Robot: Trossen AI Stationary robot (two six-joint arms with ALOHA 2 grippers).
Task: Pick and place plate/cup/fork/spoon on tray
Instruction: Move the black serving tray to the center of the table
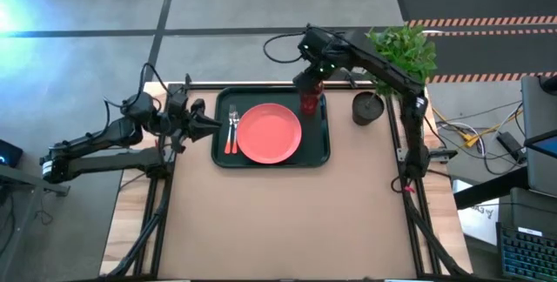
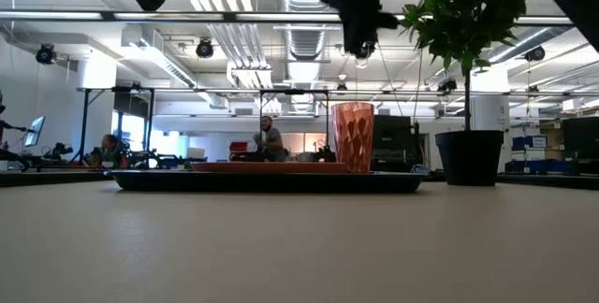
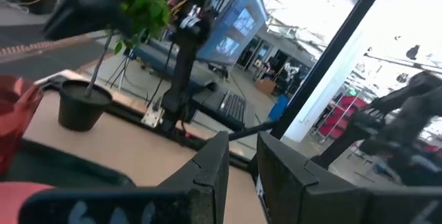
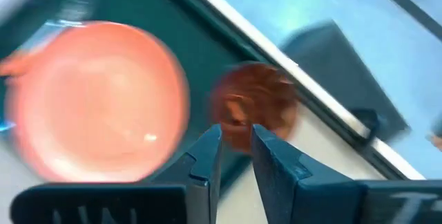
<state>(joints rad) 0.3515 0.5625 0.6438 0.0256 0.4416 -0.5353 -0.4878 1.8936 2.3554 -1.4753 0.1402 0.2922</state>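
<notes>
Green and dark, the tray (image 1: 318, 153) lies on the brown worktop (image 1: 278, 221), near the far edge. On it sits the big orange plate (image 1: 269, 133), flat in the middle. The fork (image 1: 231, 130) and the spoon (image 1: 236, 129) lie side by side on the tray just left of the plate, silver ends pointing to the far side.

The red cup (image 2: 353, 136) stands upright on the tray, at its far right corner, just beside the plate. The right tool (image 2: 360, 24) hangs in the air right above the cup, not touching it. In the right wrist view its two dark fingers (image 4: 204, 156) are close together with a small gap, and nothing is between them. The cup (image 4: 254, 111) shows just past the finger tips, with the plate (image 4: 97, 101) next to it.

The left tool (image 1: 209, 124) is off the left side of the tray, near the fork and spoon, pointing toward them. Its fingers (image 3: 210, 175) are also nearly closed with a thin gap, and it holds nothing.

A dark pot with a green plant (image 1: 369, 108) stands on the worktop just right of the tray, near the cup.
</notes>
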